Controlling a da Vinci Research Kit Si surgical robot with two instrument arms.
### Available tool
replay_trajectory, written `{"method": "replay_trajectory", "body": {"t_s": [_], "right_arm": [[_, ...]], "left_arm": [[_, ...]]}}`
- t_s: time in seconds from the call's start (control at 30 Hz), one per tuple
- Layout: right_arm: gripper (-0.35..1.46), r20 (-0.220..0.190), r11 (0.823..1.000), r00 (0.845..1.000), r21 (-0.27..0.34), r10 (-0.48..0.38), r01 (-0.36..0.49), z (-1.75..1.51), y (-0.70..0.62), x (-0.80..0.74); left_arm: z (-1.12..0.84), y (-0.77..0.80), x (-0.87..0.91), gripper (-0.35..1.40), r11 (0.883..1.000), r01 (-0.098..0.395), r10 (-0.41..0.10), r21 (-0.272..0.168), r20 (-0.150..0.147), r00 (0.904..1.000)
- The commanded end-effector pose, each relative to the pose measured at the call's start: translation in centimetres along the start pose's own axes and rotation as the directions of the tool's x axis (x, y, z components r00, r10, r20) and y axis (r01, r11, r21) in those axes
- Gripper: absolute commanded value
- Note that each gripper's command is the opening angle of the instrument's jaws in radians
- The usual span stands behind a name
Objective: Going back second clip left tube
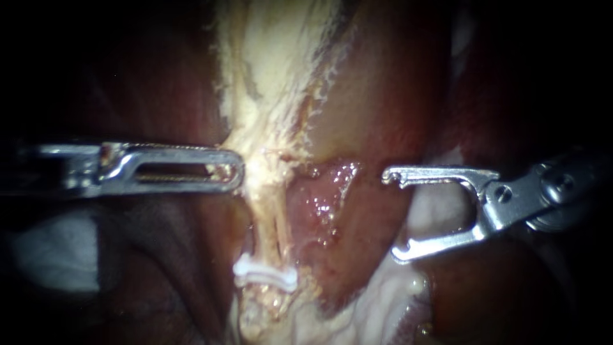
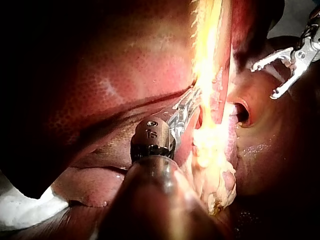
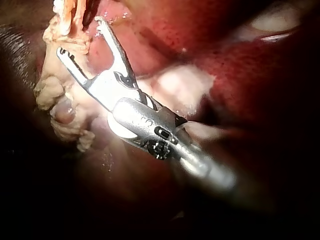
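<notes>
Surrounding everything: liver point(image 1: 396, 96). Pale tube point(image 1: 268, 191) runs down centre of endoscope view. Right instrument point(image 1: 391, 216) sits right of tube, apart, jaws wide open, empty. Left instrument point(image 1: 233, 169) tip touches tube; grip cannot be told. 1 white clip point(image 1: 265, 276) crosses tube below both.

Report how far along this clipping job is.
Done: one white clip sits across the pale tube. In hand: the right instrument stands clear of the tube, jaws open and empty; the left instrument meets the pale tissue above the clip. Left: only one clip shows, so a second one is unconfirmed.
</notes>
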Motion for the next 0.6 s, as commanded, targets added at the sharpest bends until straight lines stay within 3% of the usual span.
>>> {"method": "replay_trajectory", "body": {"t_s": [0.03, 0.3, 0.6], "right_arm": [[0.60, 0.000, 1.000, 1.000, 0.000, 0.000, 0.000, 0.00, 0.00, 0.00], [0.60, 0.000, 1.000, 1.000, 0.000, -0.006, 0.006, 0.00, -0.02, 0.01], [0.60, 0.000, 1.000, 1.000, 0.000, -0.006, 0.006, 0.00, -0.02, 0.02]], "left_arm": [[0.04, 0.00, -0.01, -0.35, 1.000, 0.001, -0.001, 0.002, -0.002, 1.0000], [0.25, -0.07, -0.05, -0.35, 1.000, 0.004, -0.004, 0.010, -0.008, 1.0000], [0.22, -0.06, -0.03, -0.35, 1.000, 0.003, -0.003, 0.013, -0.010, 0.9999]]}}
